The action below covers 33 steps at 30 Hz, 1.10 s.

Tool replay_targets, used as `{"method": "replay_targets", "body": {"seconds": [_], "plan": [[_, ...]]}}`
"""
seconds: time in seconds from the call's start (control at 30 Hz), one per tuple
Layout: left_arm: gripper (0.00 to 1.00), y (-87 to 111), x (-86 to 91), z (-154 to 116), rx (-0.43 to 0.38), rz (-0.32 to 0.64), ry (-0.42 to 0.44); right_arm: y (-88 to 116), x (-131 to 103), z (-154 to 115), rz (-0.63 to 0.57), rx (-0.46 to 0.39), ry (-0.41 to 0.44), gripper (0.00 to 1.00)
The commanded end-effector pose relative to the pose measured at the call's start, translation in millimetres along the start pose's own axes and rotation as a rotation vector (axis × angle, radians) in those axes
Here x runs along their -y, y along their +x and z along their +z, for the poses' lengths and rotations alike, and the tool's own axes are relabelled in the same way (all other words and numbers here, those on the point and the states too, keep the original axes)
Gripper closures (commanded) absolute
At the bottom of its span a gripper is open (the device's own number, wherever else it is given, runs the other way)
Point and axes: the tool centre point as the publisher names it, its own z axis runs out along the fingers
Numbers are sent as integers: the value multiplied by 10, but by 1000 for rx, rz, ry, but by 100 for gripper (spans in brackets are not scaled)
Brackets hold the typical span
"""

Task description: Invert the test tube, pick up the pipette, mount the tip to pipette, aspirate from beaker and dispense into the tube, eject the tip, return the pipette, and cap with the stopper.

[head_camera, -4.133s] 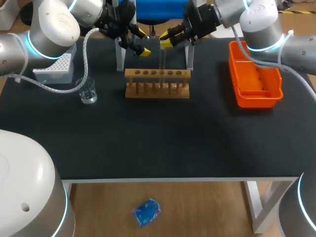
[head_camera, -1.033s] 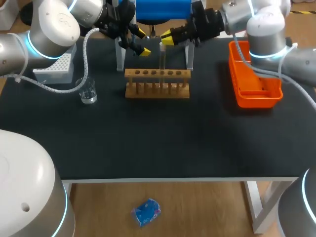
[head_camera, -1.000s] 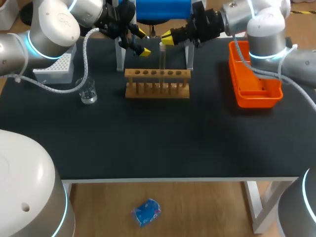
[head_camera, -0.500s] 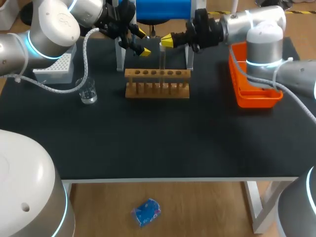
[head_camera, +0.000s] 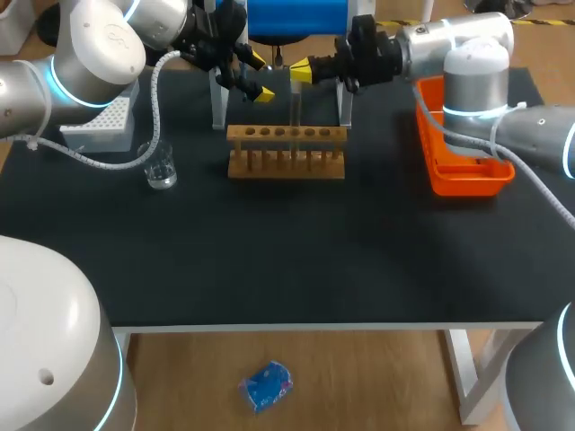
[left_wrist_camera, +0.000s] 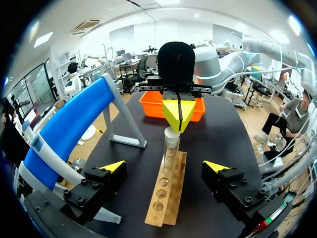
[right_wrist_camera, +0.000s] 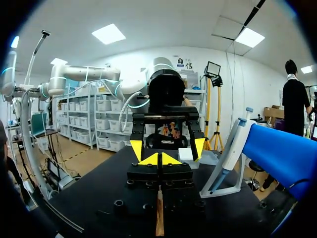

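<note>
The clear test tube (head_camera: 295,106) stands upright over the wooden rack (head_camera: 286,153), the shut right tool (head_camera: 300,72) at its stopper. The small glass beaker (head_camera: 160,167) sits left of the rack, with the white tip box (head_camera: 99,126) behind it. The pipette (right_wrist_camera: 231,148) leans slanted on its blue stand (right_wrist_camera: 280,148).

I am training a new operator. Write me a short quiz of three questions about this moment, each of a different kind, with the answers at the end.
1. True or false: the left end effector is shut on the test tube.
2. Which thing stands on the table nearest the wooden rack on the left arm's side? A. the orange bin B. the glass beaker C. the pipette
3. Fill in: the right end effector is shut at the test tube's ____ end.

Key
1. False: it is open, with one finger on each side of the tube and neither touching it.
2. B
3. top
</note>
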Motion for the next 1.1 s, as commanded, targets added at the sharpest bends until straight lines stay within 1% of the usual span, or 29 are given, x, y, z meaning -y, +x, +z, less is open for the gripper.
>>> {"method": "replay_targets", "body": {"seconds": [0.03,0.63,1.1], "plan": [[0,-13,-5,6,-2,1,1,-62,37,-12,2,-11,-4,100],[0,-13,-5,6,-2,1,1,-63,203,21,39,-17,-16,100],[0,-13,-5,6,-2,1,1,-61,278,3,62,-12,3,100]]}}
